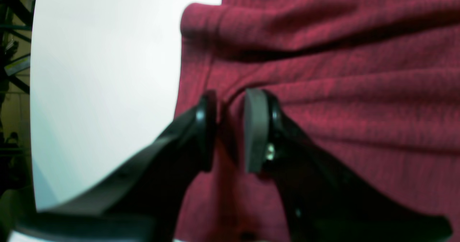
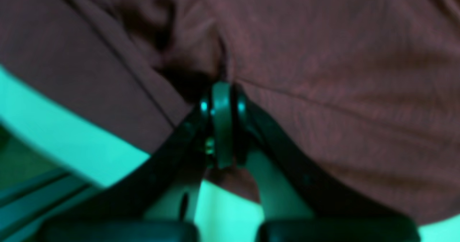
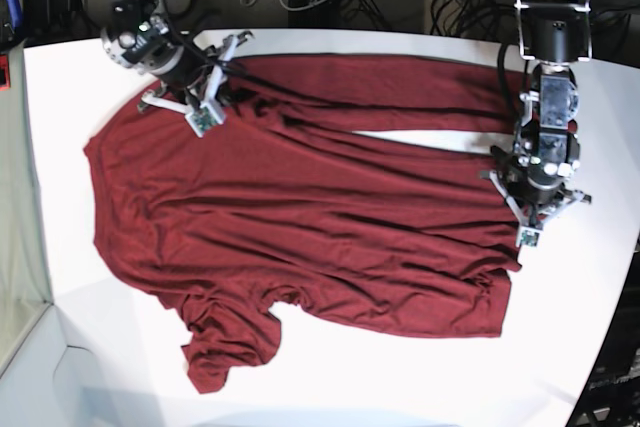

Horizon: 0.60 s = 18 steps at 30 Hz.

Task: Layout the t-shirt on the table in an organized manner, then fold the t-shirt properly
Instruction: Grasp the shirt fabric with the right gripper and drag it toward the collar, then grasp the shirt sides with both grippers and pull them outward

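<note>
A: What is seen nearest the base camera?

B: A rumpled sleeve of the t-shirt [image 3: 300, 217] is seen close to the front rim of the white counter [image 3: 400, 377]. From there the maroon cloth is spread wide but creased across the middle of the counter.

A: And the left tool?

B: The left tool [image 1: 230, 130] is lowered onto the shirt's side edge, on the base view's right. A small gap is left between its pads [image 1: 256, 130], and a raised ridge of fabric is seen inside that gap — whether it is actually pinched cannot be told. Bare counter is seen just beside the hem.

A: Further back?

B: The right tool [image 2: 222, 123] is set at the far corner, on the base view's left. Its jaws are pressed together, and a bunched fold of the shirt is clamped between them — the cloth is gathered into creases around the tips.
</note>
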Each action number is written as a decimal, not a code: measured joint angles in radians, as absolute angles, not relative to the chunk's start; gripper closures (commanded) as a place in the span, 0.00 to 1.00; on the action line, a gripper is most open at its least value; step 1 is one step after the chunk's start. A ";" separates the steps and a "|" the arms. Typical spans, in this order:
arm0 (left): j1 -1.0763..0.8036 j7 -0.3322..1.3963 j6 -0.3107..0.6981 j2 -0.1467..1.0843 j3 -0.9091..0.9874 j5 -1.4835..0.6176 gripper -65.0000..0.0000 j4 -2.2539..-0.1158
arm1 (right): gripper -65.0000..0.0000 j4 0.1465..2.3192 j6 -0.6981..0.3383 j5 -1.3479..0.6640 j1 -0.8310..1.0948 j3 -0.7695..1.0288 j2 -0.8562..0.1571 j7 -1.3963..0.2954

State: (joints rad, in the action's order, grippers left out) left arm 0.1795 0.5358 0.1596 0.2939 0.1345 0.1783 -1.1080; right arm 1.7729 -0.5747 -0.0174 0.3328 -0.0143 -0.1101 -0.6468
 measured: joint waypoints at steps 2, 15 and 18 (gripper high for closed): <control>0.180 0.537 0.160 0.294 0.134 0.178 0.78 -1.108 | 1.00 1.787 -0.582 -0.022 0.344 -0.014 -0.110 -0.636; 0.157 0.531 0.158 0.296 0.134 0.179 0.70 -1.132 | 0.81 1.789 -0.583 -0.022 0.361 -0.009 -0.110 -0.646; 0.129 0.537 0.151 0.302 0.135 0.187 0.52 -1.166 | 0.73 1.842 -0.583 -0.020 0.395 -0.009 -0.122 -0.644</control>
State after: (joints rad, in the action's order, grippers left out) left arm 0.1287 0.5373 0.1513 0.3016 0.1349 0.1871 -1.1656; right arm 1.8416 -0.5835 -0.0196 0.3954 -0.0086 -0.1223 -0.6437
